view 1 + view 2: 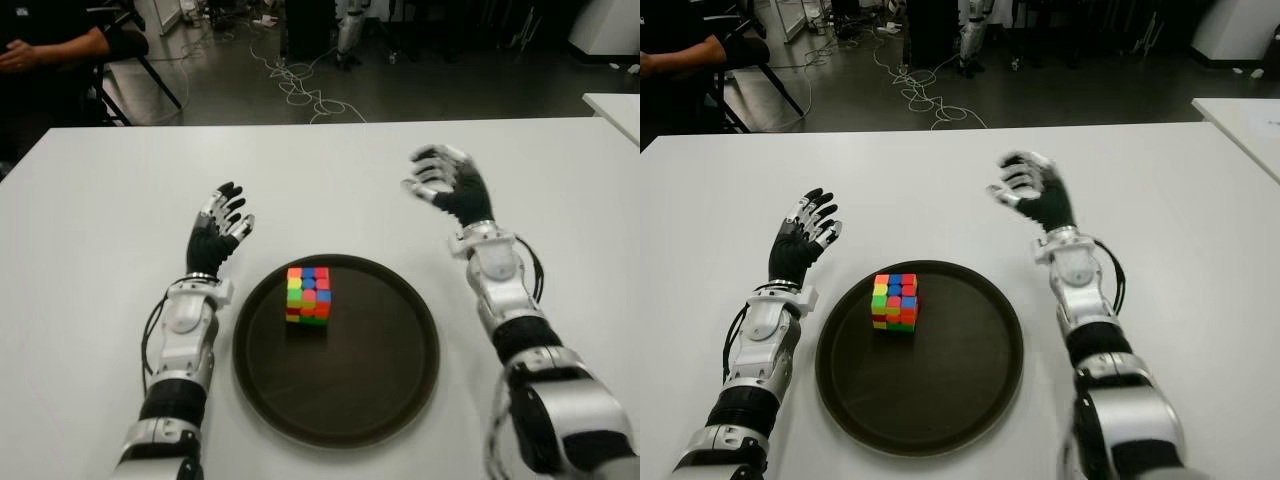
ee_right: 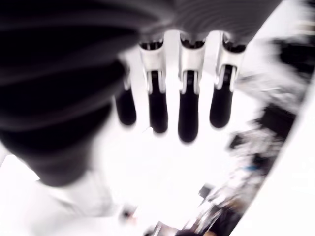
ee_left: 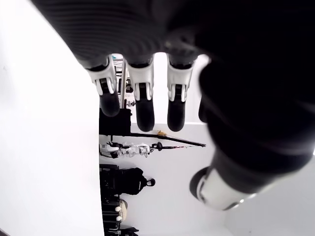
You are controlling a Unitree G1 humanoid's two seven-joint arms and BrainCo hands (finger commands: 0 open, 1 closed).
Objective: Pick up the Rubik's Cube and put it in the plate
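Left hand (image 1: 218,235): at about half past ten from the plate, over the white table (image 1: 90,220); fingers (image 3: 142,101) extended and slightly spread, holding nothing.
Rubik's Cube (image 1: 308,294): sits inside the plate, toward its ten o'clock part, clear of both hands; top face shows orange, blue, red, green and yellow squares.
Plate (image 1: 390,400): dark, round, raised rim, on the table between the two forearms.
Right hand (image 1: 448,184): raised at about two o'clock from the plate, palm turned leftward; fingers (image 2: 188,110) extended with a slight curl, empty.
Person (image 1: 45,45): seated at the far left, only partly showing.
Writing: no readable brand or label on anything.
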